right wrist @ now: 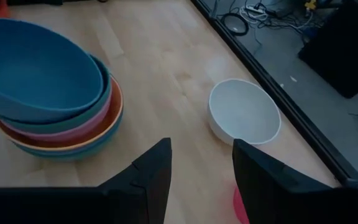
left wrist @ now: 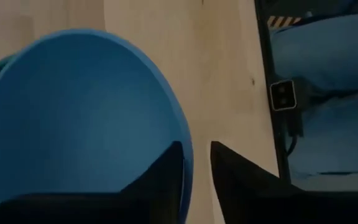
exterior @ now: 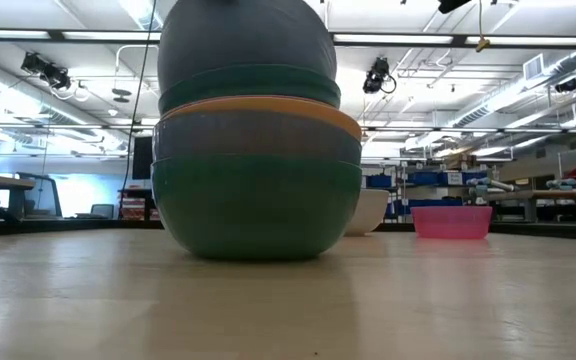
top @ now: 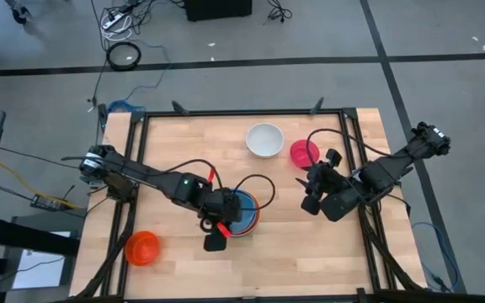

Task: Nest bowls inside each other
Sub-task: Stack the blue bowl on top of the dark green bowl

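Observation:
A stack of nested bowls (top: 244, 214) stands on the table's near middle, with a blue bowl (left wrist: 73, 118) tilted on top of it. My left gripper (left wrist: 196, 171) is open at that bowl's near-left rim, one finger inside and one outside. A white bowl (top: 265, 139) and a pink bowl (top: 303, 153) sit upright on the table at the far side. An orange bowl (top: 141, 248) lies at the near left. My right gripper (top: 312, 192) hovers open to the right of the stack, holding nothing. My left gripper straddles the top blue bowl's rim (left wrist: 188, 165), coming slanting down from the table's left. A strip of table shows between the rim and the outer finger (left wrist: 235, 180). Whether the inner finger (left wrist: 163, 171) touches the bowl's wall, I cannot tell. The bowl rests tilted in the stack.
Black rails (top: 350, 143) frame the wooden table on all sides. Bare wood lies between the stack and the white bowl (right wrist: 244, 112). Cables trail over both arms and across the floor beyond the far edge.

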